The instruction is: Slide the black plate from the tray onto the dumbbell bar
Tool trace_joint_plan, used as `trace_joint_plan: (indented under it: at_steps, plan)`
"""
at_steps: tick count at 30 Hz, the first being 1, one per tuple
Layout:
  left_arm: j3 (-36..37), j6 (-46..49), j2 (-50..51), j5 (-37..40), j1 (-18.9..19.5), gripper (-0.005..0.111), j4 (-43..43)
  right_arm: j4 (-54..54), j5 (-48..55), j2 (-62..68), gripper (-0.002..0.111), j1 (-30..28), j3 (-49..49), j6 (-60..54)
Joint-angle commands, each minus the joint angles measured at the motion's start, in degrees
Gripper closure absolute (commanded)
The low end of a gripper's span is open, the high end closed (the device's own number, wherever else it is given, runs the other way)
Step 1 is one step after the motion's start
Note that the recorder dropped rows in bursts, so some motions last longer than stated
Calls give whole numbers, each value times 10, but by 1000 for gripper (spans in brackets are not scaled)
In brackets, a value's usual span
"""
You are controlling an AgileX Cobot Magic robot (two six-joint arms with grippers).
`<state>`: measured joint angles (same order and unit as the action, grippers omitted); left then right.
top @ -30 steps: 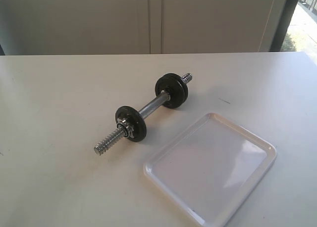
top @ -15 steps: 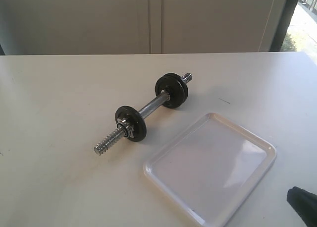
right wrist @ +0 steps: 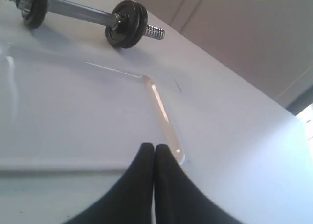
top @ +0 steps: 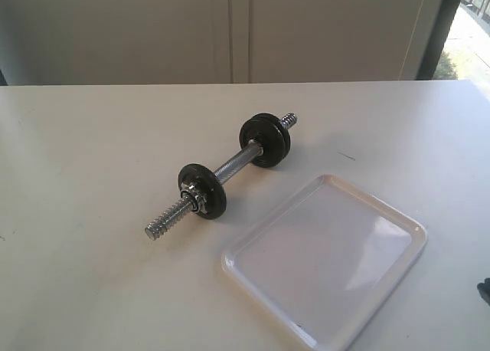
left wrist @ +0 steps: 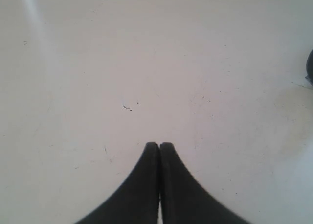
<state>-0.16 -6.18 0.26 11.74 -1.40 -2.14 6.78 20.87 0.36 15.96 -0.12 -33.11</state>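
Observation:
The dumbbell bar [top: 233, 165] lies diagonally on the white table. One black plate with a silver nut [top: 203, 191] sits near its front threaded end, and a pair of black plates [top: 266, 139] near its far end. The tray [top: 321, 251] to the bar's right holds nothing. My right gripper [right wrist: 154, 146] is shut and empty, hovering to the right of the tray, with the bar [right wrist: 78, 10] beyond it. Only a dark sliver of that gripper [top: 485, 290] shows at the exterior view's right edge. My left gripper [left wrist: 159, 145] is shut and empty over bare table.
The white table [top: 92, 175] ends at a pale wall with cabinet doors [top: 237, 29] behind it. A bright window strip [top: 471, 37] stands at the far right. Something dark [left wrist: 310, 67] pokes in at the border of the left wrist view.
Half a second ago the right gripper's dark tip stood in the lower right corner of the exterior view; it has now drawn back almost out of frame. The bar and tray have not moved.

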Motion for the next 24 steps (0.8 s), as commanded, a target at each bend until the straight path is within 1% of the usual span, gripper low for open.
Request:
trace_joint_plan:
  at_steps: [1,7,12,14,24]
  plan:
    - [2,1,-3,-1,0,107,-6,-46,-11,-4,108,-27,1,0]
    - [2,1,-3,-1,0,107,-6,-62,-12,-4,108,-84,1,0]
    - [2,1,-3,-1,0,107,-6,-113,-12,-4,108,-127,1,0]
    - [2,1,-3,-1,0,107,-6,-113,-13,-4,108,-137,1,0]
    - [2,1,-3,-1,0,107,-6,-114,-17,-4,108,-147,1,0]
